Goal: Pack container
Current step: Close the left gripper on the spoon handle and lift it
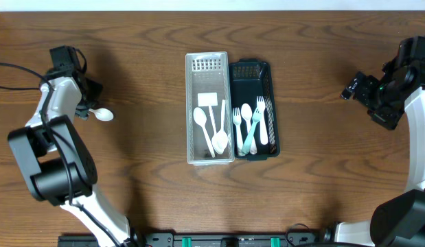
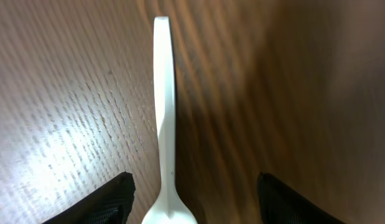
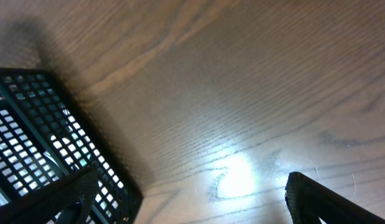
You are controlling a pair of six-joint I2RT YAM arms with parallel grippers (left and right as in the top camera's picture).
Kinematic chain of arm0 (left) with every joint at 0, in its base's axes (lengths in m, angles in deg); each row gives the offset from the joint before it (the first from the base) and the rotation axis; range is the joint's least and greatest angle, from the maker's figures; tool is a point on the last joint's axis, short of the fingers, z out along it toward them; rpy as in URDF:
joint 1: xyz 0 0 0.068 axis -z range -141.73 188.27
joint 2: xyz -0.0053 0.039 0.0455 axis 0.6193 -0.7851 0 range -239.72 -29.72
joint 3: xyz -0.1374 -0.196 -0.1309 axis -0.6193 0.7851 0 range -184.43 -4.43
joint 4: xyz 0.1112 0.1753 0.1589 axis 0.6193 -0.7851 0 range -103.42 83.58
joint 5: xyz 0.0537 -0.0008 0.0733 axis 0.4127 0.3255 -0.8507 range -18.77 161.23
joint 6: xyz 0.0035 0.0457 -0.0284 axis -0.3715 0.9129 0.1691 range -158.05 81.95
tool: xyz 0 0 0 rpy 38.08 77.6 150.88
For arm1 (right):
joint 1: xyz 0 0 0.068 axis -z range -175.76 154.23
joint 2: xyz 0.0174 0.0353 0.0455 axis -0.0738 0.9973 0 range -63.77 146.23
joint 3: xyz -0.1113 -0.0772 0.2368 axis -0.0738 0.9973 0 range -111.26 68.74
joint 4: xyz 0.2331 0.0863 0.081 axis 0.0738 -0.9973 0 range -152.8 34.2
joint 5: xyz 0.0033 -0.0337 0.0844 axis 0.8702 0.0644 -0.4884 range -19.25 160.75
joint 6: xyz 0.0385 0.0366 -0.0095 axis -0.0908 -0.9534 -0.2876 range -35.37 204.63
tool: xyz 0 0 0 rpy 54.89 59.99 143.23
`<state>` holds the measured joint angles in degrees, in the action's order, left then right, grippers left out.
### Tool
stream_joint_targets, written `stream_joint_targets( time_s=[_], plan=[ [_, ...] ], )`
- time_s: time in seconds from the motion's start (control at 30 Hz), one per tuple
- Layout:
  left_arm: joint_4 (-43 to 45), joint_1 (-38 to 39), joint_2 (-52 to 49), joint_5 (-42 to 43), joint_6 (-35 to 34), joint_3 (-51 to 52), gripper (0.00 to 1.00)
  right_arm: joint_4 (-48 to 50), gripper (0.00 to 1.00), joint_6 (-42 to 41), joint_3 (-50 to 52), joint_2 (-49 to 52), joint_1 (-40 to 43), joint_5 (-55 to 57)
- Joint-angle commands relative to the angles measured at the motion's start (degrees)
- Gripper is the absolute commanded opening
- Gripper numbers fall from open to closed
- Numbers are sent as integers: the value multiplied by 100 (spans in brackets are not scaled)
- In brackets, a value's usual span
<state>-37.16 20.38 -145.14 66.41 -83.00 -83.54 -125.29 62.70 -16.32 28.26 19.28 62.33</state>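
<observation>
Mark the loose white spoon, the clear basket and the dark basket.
loose white spoon (image 1: 104,115): overhead view, on its bowl.
clear basket (image 1: 207,64): overhead view, on its bare perforated upper end.
dark basket (image 1: 248,70): overhead view, on its bare mesh upper end.

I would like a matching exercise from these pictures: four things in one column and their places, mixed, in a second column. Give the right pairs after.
Things:
1. loose white spoon
2. forks
3. white basket
4. right gripper

Places:
A. inside the dark basket
B. on the table, between the open jaws of the left gripper
C. over bare wood, near a corner of the dark basket
D. beside the dark basket, holding packed spoons

Pairs: 1-B, 2-A, 3-D, 4-C
</observation>
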Motion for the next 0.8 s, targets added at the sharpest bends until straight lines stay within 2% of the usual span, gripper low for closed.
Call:
stream_joint_targets(
  time_s=[0.0, 0.37, 0.5, 0.53, 0.6, 0.67, 0.77],
  plan=[
    [2, -15, -234, -37, 85, -74, 66, -66, 99, 33, 17, 13, 31, -42],
    [-549, -15, -483, -205, 144, -72, 64, -208, 99, 31, 17, 13, 28, -42],
    [-835, -20, -483, -212, 144, -72, 50, -210, 99, 31, 17, 13, 28, -44],
    [-901, -20, -483, -212, 146, -74, 43, -210, 99, 31, 17, 13, 28, -44],
    [-933, -20, -481, -212, 234, -74, 35, -210, 99, 31, 17, 13, 28, -44],
    [-955, -17, -474, -210, 601, -74, 19, -212, 99, 31, 17, 13, 28, -44],
    [-1099, -11, -435, -153, 1016, -107, 6, -205, 99, 31, 17, 13, 28, -44]
  ],
)
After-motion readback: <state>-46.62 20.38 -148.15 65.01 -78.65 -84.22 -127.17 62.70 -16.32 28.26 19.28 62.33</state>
